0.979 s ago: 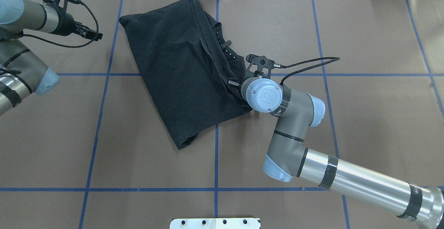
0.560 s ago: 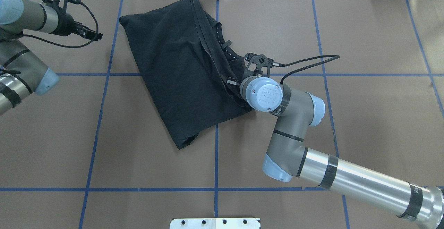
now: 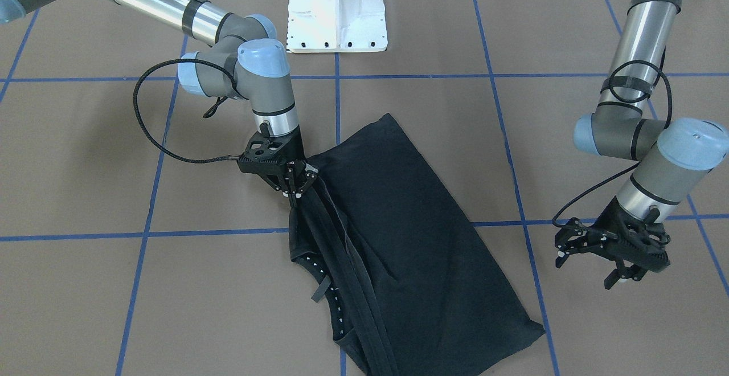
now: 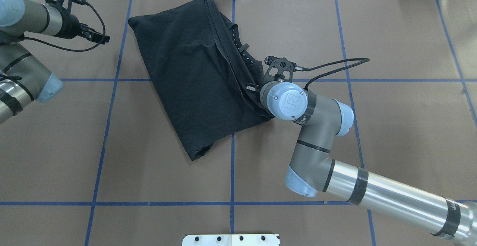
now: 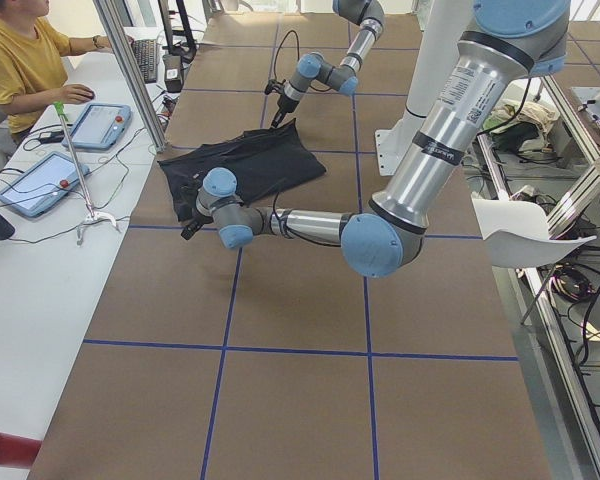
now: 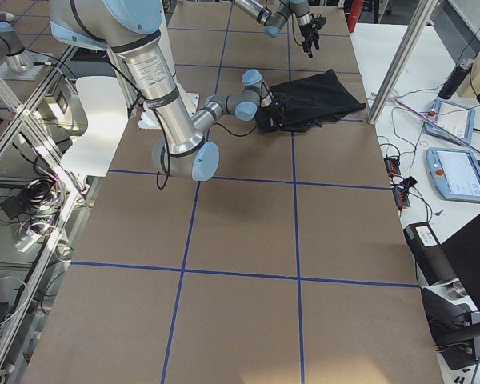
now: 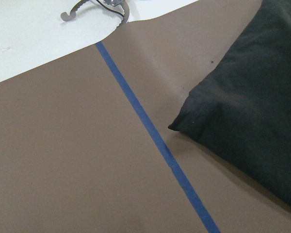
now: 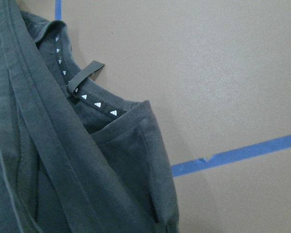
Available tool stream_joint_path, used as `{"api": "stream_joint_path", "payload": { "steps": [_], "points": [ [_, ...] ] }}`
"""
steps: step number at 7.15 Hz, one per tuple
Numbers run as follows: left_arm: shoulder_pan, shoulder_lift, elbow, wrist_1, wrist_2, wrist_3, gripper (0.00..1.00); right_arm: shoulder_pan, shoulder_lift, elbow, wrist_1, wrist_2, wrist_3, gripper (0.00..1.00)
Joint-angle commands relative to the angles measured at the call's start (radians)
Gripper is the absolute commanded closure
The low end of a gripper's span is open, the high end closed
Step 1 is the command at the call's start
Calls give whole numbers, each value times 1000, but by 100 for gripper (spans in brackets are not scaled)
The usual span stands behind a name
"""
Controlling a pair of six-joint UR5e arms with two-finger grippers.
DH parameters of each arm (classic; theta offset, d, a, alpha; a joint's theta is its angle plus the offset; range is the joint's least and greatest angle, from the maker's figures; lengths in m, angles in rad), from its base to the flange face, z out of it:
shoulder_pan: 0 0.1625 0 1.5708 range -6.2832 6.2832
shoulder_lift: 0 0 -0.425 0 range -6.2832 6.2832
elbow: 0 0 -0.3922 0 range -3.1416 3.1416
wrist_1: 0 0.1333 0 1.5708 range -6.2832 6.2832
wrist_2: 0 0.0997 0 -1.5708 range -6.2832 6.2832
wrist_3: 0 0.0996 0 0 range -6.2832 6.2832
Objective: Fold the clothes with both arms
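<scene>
Right tool (image 3: 293,192) pinches a lifted edge of the T-shirt (image 3: 410,239).

Bright, even overhead light, soft shadows on the table (image 3: 427,51) — sharp, little glare.

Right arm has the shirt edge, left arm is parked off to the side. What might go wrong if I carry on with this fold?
1. The right gripper pinches the T-shirt at one bunched edge. The left gripper hangs clear of the cloth, so a pull may drag the whole shirt instead of folding it.
2. Several loose layers overlap near the collar. The jaws may hold only some of them, and the rest could slip out.
</scene>
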Motion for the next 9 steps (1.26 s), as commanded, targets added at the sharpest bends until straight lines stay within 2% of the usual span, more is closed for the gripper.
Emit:
{"api": "stream_joint_path", "payload": {
  "steps": [1, 2, 3, 5, 6, 7, 8, 9],
  "points": [
    [0, -1, -3, 0, 0, -2, 0, -45, -78, 177, -94, -9, 3, 100],
    [0, 1, -3, 0, 0, -2, 0, -108, -111, 283, -167, -33, 17, 100],
    [0, 1, -3, -2, 0, -3, 0, -169, -157, 354, -180, -85, 18, 100],
    [0, -1, -4, -6, 0, -25, 0, -187, -196, 382, -180, -90, 18, 100],
    [0, -1, -4, -8, 0, -25, 0, -188, -196, 381, -180, -90, 15, 42],
    [0, -1, -4, -18, 0, -26, 0, -179, -187, 382, -182, -87, 3, 0],
    [-3, -1, -6, -29, 0, -28, 0, -153, -160, 379, -214, -72, -3, 0],
    [0, -1, -4, -29, 0, -28, 0, -132, -74, 375, -319, -52, -53, 0]
  ]
}}
